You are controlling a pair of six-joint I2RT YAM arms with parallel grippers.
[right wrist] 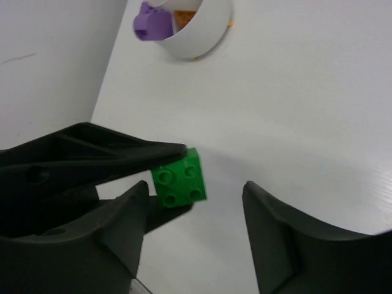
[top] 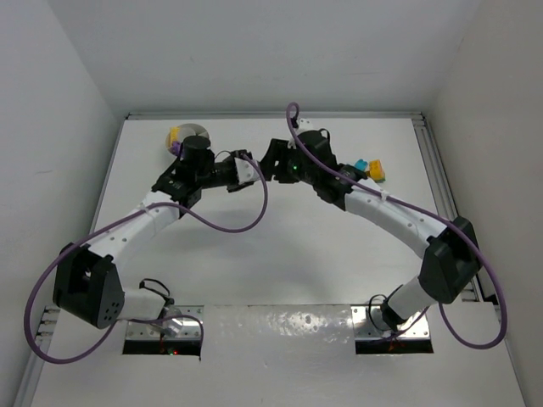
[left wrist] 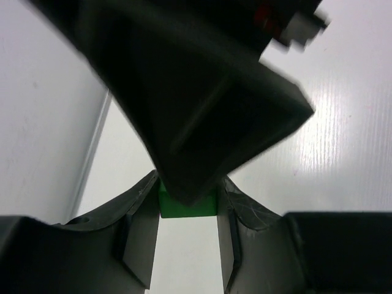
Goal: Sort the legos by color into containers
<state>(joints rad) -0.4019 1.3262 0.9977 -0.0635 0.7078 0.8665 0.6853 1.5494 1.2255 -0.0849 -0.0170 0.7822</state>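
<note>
Left jaws clamp a green lego [left wrist: 187, 205] over the counter [top: 297, 254], with the right jaws standing open around it. Beyond, a white bowl [right wrist: 202, 33] holds a purple lego [right wrist: 150, 21] and an orange lego [right wrist: 184, 18]. A teal lego [top: 360, 164] and a yellow lego [top: 376, 172] lie beside the right arm.

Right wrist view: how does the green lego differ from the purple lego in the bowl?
Colour: the green lego is bright green, the purple lego pale purple.
Place: the green lego is pinched between the left end effector's fingers; the purple lego sits in the white bowl.
Look: the green lego shows four studs; the purple lego looks rounded, its shape unclear.
Both are small plastic pieces.
</note>
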